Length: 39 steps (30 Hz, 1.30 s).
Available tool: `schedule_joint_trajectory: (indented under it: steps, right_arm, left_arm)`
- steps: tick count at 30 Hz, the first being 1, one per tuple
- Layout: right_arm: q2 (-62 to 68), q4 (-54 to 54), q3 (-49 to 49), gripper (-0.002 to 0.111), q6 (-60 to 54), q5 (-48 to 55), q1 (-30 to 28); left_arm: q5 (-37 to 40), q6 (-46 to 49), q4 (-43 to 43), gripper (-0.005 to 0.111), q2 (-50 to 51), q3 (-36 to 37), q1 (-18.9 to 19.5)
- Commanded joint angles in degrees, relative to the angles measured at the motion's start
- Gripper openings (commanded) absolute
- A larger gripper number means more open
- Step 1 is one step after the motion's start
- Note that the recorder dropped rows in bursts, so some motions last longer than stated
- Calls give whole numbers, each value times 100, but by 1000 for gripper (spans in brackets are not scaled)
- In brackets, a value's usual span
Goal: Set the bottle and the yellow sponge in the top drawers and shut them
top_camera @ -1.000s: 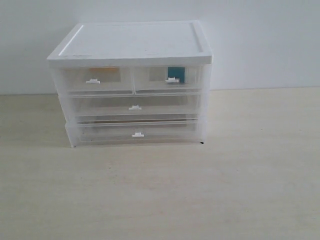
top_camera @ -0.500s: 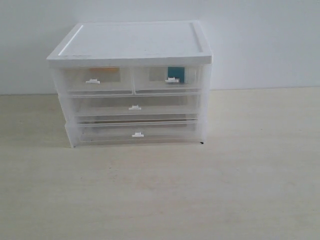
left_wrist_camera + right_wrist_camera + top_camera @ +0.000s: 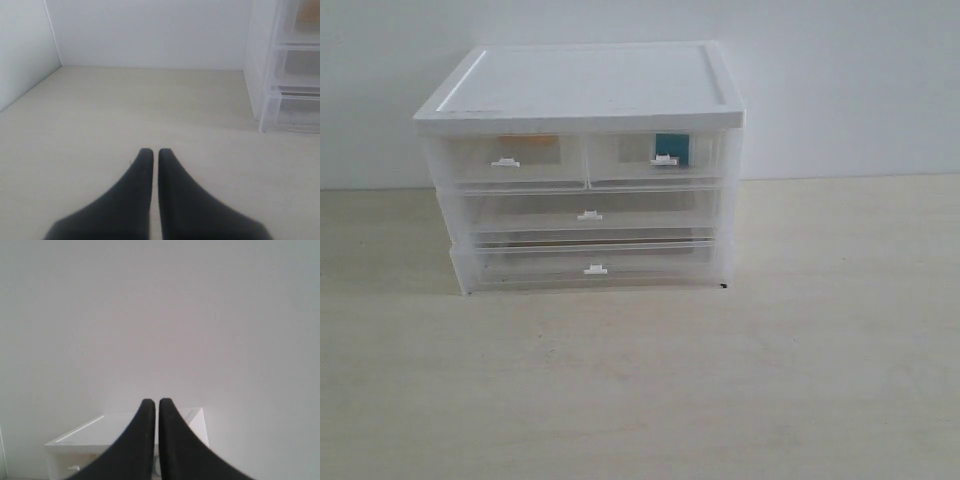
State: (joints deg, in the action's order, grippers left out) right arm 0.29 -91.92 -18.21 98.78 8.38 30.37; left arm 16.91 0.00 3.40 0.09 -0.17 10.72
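The white-topped cabinet stands at the back of the table with both top drawers pushed in. Through the translucent front of the top left drawer an orange-yellow patch of the yellow sponge shows. The bottle's teal label shows inside the top right drawer. Neither arm appears in the exterior view. My left gripper is shut and empty, raised over the table, in front of the cabinet and to its left. My right gripper is shut and empty, raised, facing the cabinet top.
Two full-width translucent drawers sit shut below the top pair. A white wall runs behind the cabinet, and a side wall bounds the table near the left arm. Pale wooden tabletop stretches in front.
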Motion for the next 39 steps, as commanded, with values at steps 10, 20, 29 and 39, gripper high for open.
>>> schedule_joint_trajectory:
  steps: [10,20,29,39]
  right_arm:
    - [-29,2186,-38,0,390,150,7]
    - [-29,6267,-50,0,-1936,1197,-271]
    - [-29,8584,319,0,-6335,-460,-1522]
    - [-29,9056,1821,0,-8582,-1536,-1616]
  left_arm:
    - [-22,-43,28,4,-9,17,6]
    - [-22,-43,28,4,-9,17,6]
    - [-22,-43,28,4,-9,17,6]
    - [-22,-43,28,4,-9,17,6]
